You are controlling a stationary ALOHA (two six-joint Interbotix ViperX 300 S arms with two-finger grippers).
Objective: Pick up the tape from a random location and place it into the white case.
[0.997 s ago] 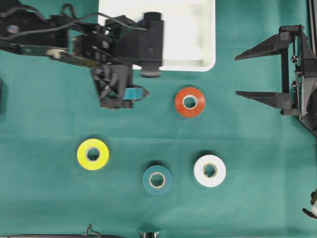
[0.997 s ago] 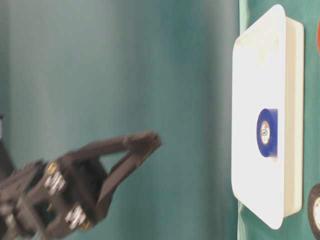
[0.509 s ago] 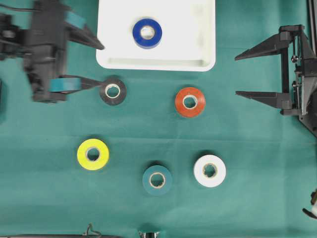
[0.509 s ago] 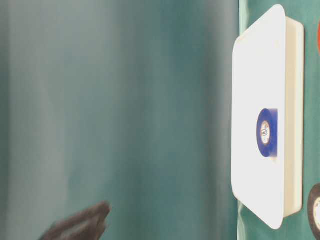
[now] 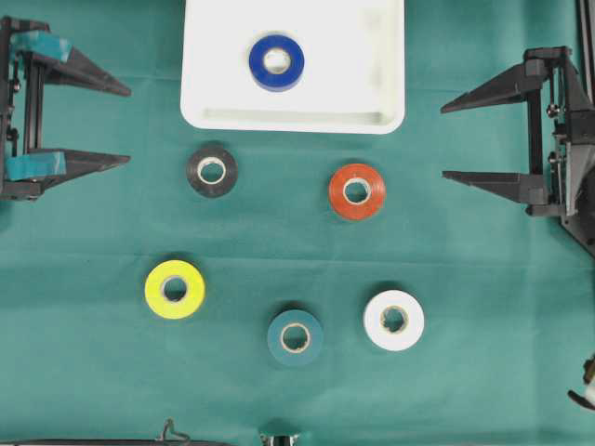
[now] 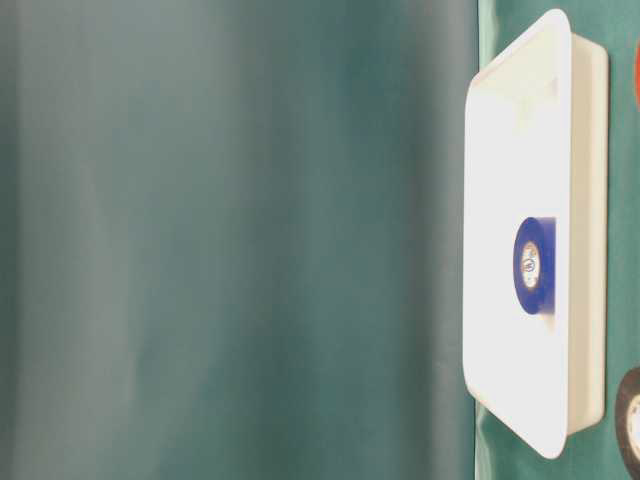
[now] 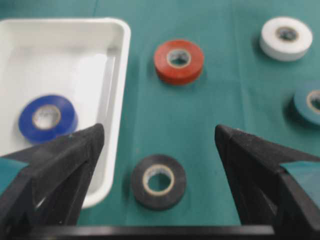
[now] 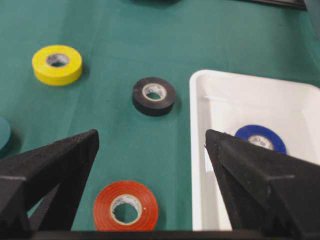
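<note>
Six tape rolls are visible; five lie flat on the green cloth (image 5: 446, 390) and one lies in the white case (image 5: 386, 56).

Nearest the cloth's near edge, as the overhead view shows it, are the teal roll (image 5: 296, 337) and, just to its right, the white roll (image 5: 393, 320). The yellow roll (image 5: 175, 289) lies toward the left edge, well apart from both.

Farther in, the black roll (image 5: 212, 172) and the orange roll (image 5: 356, 191) lie near the case's near rim, neither touching it. The black roll lies near the case's near-left corner.

The white case sits at the far edge of the cloth. The blue tape (image 5: 276, 62) lies flat inside it, left of centre, clear of the walls.

The left gripper (image 5: 119, 125) is at the left edge with its jaws spread wide, holding nothing. The right gripper (image 5: 448, 140) is at the right edge, jaws likewise spread and empty. Both are well apart from every roll.

No legible writing is visible on any roll or on the case.
</note>
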